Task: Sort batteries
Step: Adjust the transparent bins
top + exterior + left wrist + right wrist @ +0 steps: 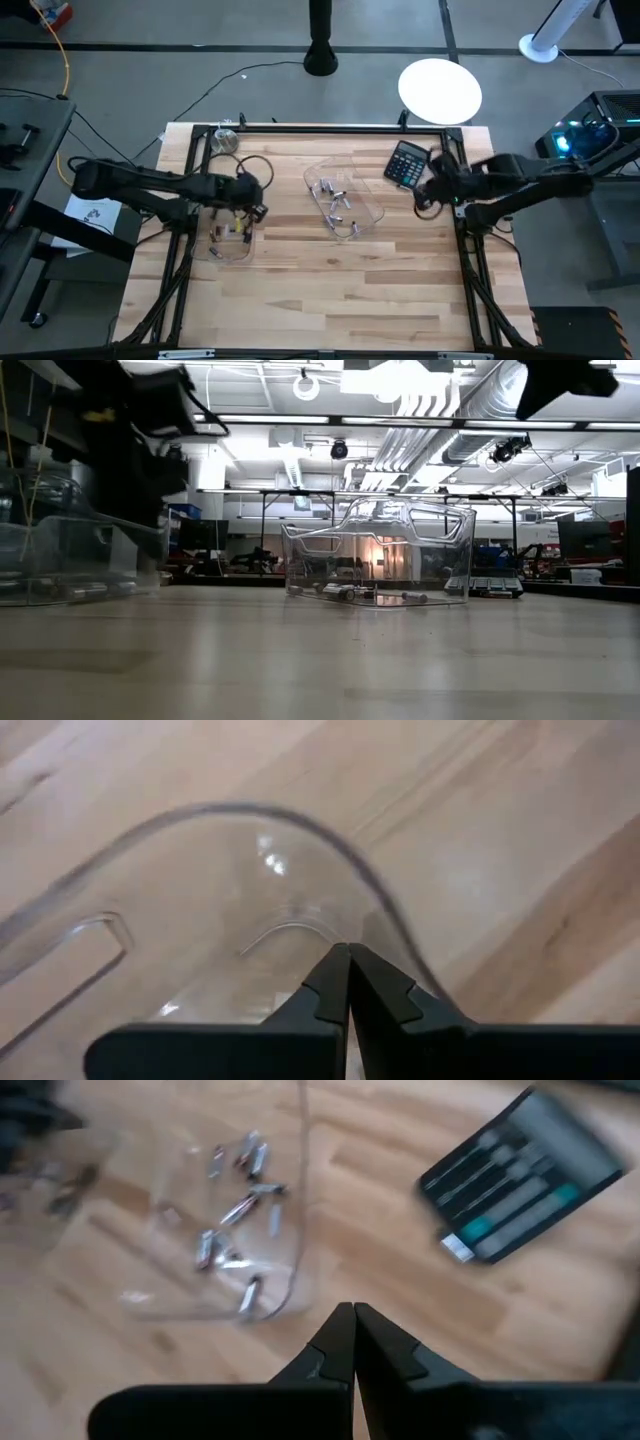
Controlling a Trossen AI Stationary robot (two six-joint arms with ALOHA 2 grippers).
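Observation:
Several small batteries [335, 200] lie on the floor of a clear tray [372, 212] at mid-table; they also show in the right wrist view [232, 1230] and the low view [350, 592]. A few more batteries [228, 232] lie in a second clear tray [240, 252] on the left. My left gripper [250, 208] hangs shut over that tray's far rim [250, 815], with nothing showing between its fingers [348, 960]. My right gripper [425, 195] is shut [353, 1318] in the air to the right of the middle tray, near the calculator.
A black calculator [408, 163] lies on the table right of the middle tray, toward the far edge, close under my right arm. A small metal object [224, 140] and cables sit at the far left corner. The near half of the wooden table [330, 300] is bare boards.

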